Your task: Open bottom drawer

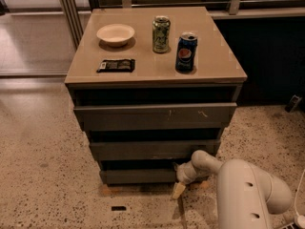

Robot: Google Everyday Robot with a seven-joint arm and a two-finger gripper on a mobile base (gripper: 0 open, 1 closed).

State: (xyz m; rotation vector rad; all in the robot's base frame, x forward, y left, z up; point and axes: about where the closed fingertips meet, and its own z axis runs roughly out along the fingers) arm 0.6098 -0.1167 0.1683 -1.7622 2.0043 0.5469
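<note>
Judging this the contact step, I see the end effector [181, 179] at the right end of the slightly open bottom drawer [138, 176]; its jaws are wide open. Next: hook the front's edge, pull nearward.

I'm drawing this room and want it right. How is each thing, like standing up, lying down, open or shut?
bottom drawer: pulled out a little.
pincer: low by the floor, at the bottom drawer's right end.
green can: standing upright.
blue can: standing upright.
bowl: right way up, empty.
dark packet: lying flat.
</note>
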